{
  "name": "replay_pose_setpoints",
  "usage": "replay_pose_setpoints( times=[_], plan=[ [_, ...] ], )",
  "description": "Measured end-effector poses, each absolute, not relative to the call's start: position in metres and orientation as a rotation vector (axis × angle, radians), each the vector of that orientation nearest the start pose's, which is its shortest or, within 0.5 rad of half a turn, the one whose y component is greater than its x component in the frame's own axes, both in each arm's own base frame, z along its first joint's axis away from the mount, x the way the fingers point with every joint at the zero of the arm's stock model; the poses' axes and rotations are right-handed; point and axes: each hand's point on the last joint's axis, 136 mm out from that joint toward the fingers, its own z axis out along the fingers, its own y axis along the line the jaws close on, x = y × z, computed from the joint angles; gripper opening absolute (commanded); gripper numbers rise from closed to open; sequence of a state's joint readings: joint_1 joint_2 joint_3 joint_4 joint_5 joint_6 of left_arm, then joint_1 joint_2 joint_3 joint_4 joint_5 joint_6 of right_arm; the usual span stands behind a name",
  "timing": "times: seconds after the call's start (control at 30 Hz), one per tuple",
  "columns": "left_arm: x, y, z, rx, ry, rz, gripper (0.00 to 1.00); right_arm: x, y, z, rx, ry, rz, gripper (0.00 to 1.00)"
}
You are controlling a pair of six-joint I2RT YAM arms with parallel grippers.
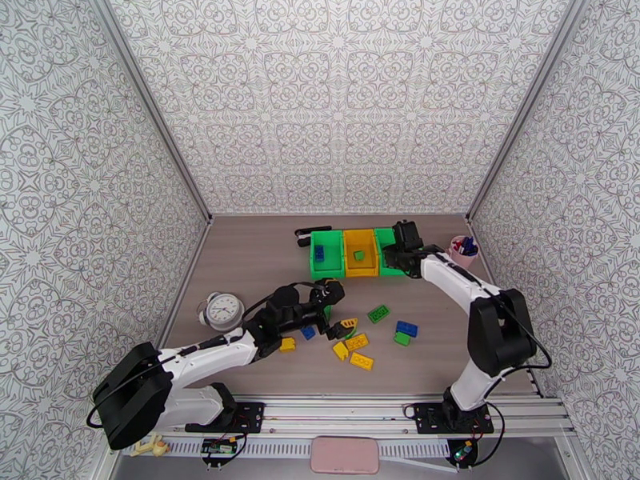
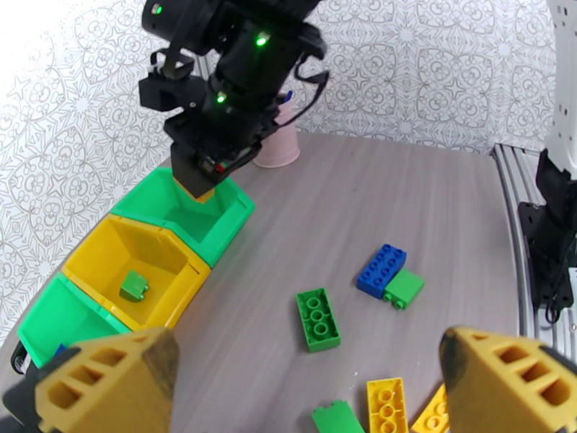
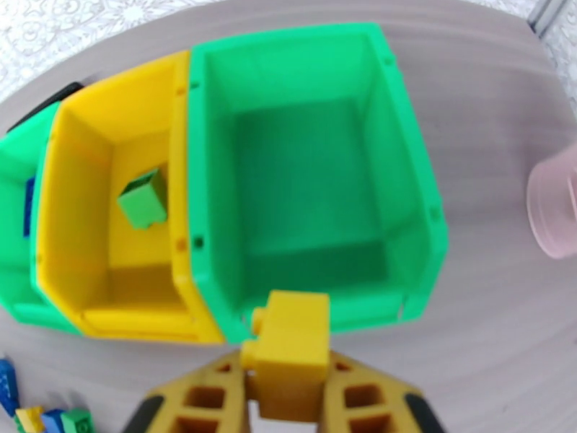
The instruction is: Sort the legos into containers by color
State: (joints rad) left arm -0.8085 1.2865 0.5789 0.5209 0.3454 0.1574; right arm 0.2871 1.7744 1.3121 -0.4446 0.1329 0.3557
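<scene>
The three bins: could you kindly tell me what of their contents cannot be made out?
Left green bin: cut off by the right wrist view's edge; in the left wrist view, partly behind a left claw finger.
Right green bin: nothing hidden; right wrist view, floor plainly empty.

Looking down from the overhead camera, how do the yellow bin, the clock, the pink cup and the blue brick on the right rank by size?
1. Yellow bin and clock: they look about alike, so I won't rank them.
2. Pink cup.
3. Blue brick, clearly smallest.
</scene>
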Motion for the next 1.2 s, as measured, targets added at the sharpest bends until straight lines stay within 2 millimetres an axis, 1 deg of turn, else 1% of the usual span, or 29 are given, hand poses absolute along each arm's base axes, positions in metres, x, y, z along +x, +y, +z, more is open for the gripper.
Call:
replay_pose_setpoints(
  times=[0.1,0.2,0.23,0.3,0.37,0.47,0.53,0.57,0.6,0.63,0.67,0.73,0.83,0.9,0.97,1.03,1.1,1.2],
  plan=[
    [0.236,-0.331,0.208,1.060,1.472,-0.770,1.00,0.477,0.109,0.113,0.129,2.475,0.111,0.22],
    [0.235,-0.330,0.204,1.062,1.481,-0.770,1.00,0.493,0.107,0.102,0.118,2.485,0.109,0.27],
    [0.235,-0.330,0.204,1.061,1.484,-0.771,1.00,0.497,0.107,0.099,0.117,2.489,0.110,0.31],
    [0.236,-0.329,0.204,1.059,1.484,-0.770,1.00,0.502,0.107,0.096,0.114,2.493,0.113,0.43],
    [0.237,-0.327,0.204,1.054,1.490,-0.768,1.00,0.503,0.106,0.096,0.105,2.494,0.113,0.52],
    [0.244,-0.319,0.206,1.017,1.523,-0.757,1.00,0.504,0.105,0.101,0.096,2.484,0.110,0.61],
    [0.254,-0.309,0.205,0.961,1.564,-0.726,1.00,0.502,0.105,0.110,0.093,2.465,0.112,0.67],
    [0.258,-0.305,0.205,0.937,1.583,-0.709,1.00,0.499,0.104,0.116,0.086,2.454,0.114,0.70],
    [0.264,-0.300,0.203,0.901,1.614,-0.686,1.00,0.496,0.104,0.124,0.082,2.439,0.119,0.76],
    [0.269,-0.296,0.201,0.865,1.649,-0.663,1.00,0.492,0.103,0.134,0.075,2.420,0.128,0.86],
    [0.275,-0.292,0.200,0.830,1.682,-0.640,1.00,0.489,0.105,0.142,0.055,2.399,0.142,0.91],
    [0.287,-0.284,0.202,0.735,1.753,-0.596,1.00,0.479,0.110,0.165,-0.004,2.338,0.194,0.96],
    [0.307,-0.272,0.211,0.557,1.851,-0.545,1.00,0.463,0.120,0.188,-0.109,2.254,0.268,0.99],
    [0.318,-0.264,0.213,0.433,1.924,-0.511,1.00,0.450,0.126,0.199,-0.185,2.208,0.314,0.99],
    [0.327,-0.256,0.212,0.320,1.990,-0.480,1.00,0.437,0.134,0.205,-0.260,2.173,0.359,0.99],
    [0.331,-0.247,0.202,0.207,2.069,-0.445,1.00,0.424,0.143,0.211,-0.339,2.141,0.410,0.99],
    [0.332,-0.237,0.187,0.108,2.153,-0.402,1.00,0.410,0.155,0.218,-0.425,2.105,0.461,0.99],
    [0.329,-0.223,0.162,-0.026,2.283,-0.316,0.99,0.389,0.183,0.233,-0.578,2.036,0.525,1.00]
  ],
)
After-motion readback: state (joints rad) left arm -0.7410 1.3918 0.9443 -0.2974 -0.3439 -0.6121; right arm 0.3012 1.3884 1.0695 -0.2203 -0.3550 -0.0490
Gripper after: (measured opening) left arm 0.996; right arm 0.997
